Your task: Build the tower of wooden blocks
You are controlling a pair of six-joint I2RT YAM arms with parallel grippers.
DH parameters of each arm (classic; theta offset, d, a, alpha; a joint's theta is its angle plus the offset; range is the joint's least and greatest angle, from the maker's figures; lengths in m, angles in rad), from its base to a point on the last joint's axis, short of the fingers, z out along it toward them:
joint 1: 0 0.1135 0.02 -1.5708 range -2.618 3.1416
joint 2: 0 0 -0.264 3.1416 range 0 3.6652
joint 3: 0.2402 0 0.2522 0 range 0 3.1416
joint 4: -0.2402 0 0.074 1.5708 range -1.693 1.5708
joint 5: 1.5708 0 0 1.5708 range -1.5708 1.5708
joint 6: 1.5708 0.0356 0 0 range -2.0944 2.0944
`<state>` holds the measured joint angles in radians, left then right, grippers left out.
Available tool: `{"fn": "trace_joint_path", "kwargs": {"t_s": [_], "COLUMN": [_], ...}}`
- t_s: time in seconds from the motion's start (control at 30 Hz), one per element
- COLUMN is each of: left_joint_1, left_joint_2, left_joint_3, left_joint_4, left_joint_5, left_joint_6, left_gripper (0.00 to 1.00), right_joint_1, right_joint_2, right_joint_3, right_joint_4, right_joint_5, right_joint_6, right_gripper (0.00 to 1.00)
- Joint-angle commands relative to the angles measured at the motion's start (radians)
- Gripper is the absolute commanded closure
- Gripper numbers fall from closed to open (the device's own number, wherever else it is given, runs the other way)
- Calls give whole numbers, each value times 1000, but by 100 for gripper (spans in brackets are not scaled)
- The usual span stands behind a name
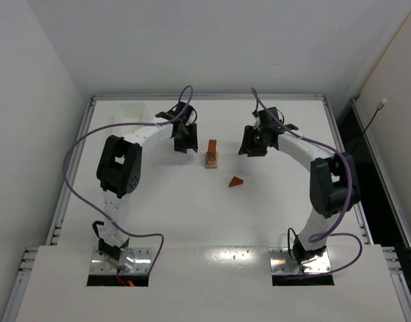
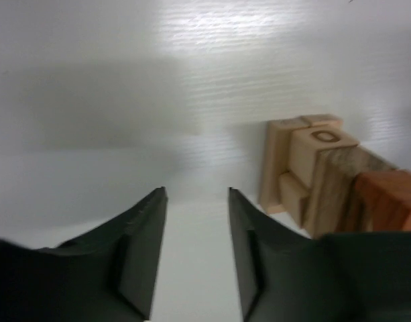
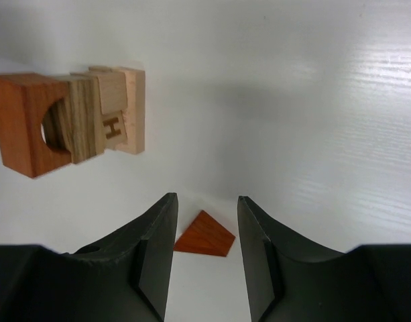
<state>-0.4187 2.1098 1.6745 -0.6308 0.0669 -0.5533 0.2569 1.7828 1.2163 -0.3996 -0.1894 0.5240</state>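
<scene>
Reddish-brown wedge (image 3: 204,236) near the tower (image 3: 71,121) looks light but slick, so my right gripper (image 3: 206,198), jaws apart, should pinch its flat faces.

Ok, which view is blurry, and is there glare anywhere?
Left wrist: blurred, the tower looks soft. Right wrist: sharp, the wedge crisp, with a bright sheen on the table. Top: small glare spots on the near shelf between the arm bases.

A white table (image 1: 192,221) edged with metal rails (image 1: 72,174) sits between plain white walls (image 1: 31,80).
</scene>
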Motion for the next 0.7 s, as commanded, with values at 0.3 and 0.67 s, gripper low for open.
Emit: {"fn": "trace_joint_path", "kwargs": {"t_s": [0.3,0.67], "left_joint_1": [63,132], "left_joint_2": [-338,-454], "left_joint_3": [-186,-274], "left_joint_4": [-20,0], "left_joint_5": [-122,10], "left_joint_6": [12,92], "left_gripper": [28,0], "right_joint_1": [-4,64], "right_joint_2": [-285,-350], "right_joint_3": [-210,-290], "right_joint_4": [-71,-175], "right_joint_5": [-180,-297], "right_joint_6": [-470,-789], "right_gripper": [50,26]}}
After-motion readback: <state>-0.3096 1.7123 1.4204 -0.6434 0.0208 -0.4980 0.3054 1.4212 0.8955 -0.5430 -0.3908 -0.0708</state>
